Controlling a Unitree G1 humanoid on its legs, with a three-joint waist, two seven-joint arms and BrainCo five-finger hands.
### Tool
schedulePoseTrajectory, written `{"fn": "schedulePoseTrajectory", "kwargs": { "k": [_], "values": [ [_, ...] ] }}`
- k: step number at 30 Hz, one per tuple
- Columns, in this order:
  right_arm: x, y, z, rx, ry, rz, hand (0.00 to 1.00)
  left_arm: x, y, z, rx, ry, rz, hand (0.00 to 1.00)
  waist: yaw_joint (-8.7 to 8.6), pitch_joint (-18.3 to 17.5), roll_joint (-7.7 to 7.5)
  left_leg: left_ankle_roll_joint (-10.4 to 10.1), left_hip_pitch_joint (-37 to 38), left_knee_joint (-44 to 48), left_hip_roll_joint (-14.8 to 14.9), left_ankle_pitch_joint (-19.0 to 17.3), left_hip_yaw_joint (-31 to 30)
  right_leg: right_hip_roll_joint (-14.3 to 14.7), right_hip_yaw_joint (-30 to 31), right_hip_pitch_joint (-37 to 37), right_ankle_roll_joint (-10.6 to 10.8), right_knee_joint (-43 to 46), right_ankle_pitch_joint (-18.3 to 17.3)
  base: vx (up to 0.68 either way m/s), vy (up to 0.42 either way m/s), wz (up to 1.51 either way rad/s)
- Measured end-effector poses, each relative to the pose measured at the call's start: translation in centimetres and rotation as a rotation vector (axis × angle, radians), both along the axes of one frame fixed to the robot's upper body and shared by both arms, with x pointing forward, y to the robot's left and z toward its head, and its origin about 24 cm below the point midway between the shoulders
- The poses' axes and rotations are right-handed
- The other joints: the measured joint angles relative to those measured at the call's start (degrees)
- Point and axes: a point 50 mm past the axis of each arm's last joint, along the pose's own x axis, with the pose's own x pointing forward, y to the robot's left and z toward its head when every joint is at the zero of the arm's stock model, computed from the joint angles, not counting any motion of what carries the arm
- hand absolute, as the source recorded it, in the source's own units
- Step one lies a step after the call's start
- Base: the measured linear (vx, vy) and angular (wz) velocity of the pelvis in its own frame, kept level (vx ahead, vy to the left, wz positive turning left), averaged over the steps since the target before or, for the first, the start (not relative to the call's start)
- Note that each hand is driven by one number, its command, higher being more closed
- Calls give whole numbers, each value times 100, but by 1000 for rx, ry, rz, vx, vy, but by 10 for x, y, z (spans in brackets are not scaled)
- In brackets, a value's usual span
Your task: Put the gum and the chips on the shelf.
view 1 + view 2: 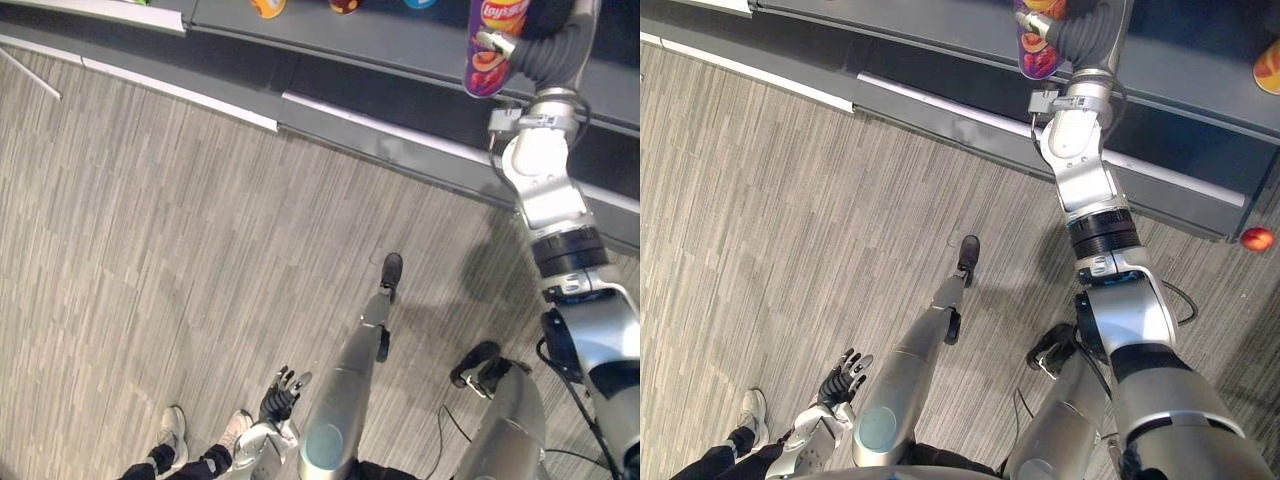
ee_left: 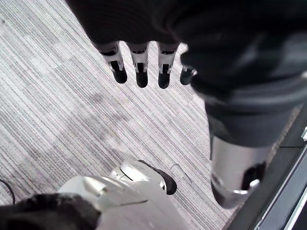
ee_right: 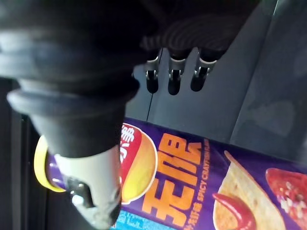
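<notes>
A purple chips can (image 1: 489,50) stands upright on the dark grey shelf (image 1: 380,45) at the top right. My right hand (image 1: 540,45) reaches up beside it. In the right wrist view the fingers (image 3: 173,79) are straight and point past the can (image 3: 201,191) at the shelf's back. The thumb (image 3: 91,191) lies in front of the can's yellow-lidded end, and no finger curls round the can. My left hand (image 1: 283,392) hangs low over the floor, open and holding nothing, with its fingers (image 2: 141,72) spread.
Orange and blue packages (image 1: 267,7) stand further left on the shelf, another orange one (image 1: 1268,65) to the right. A lower ledge (image 1: 400,150) juts out under the shelf. A small red thing (image 1: 1257,239) lies at the far right. A person's shoes (image 1: 172,430) are behind my left hand.
</notes>
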Motion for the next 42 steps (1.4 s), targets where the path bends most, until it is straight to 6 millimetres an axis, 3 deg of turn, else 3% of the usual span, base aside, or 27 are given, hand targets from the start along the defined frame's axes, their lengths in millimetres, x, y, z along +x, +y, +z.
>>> {"fn": "schedulePoseTrajectory", "kwargs": {
  "k": [19,30,33,42],
  "values": [
    [1,0,-7,17,-18,-4,0,0,-2,0,-32,-16,16,0,-138,-1,1,-23,254,-187,32,94,159,42,169,47,21,-43,21,10,-80,-4],
    [-5,-13,-31,150,-37,-34,0,-5,0,-4,-29,-11,25,0,-272,-9,9,-61,529,-224,207,60,299,312,295,316,70,-427,207,23,-72,-13],
    [-7,-10,-35,151,-37,-4,0,-5,0,-4,-20,-9,10,0,-292,-11,12,-63,584,-235,237,58,310,363,343,339,62,-486,251,14,-65,-14],
    [-14,10,-80,126,99,135,0,-2,1,-5,-1,-11,21,0,-332,-29,35,-123,777,-294,398,-17,432,637,451,522,64,-860,464,24,-60,-15]
  ]
}}
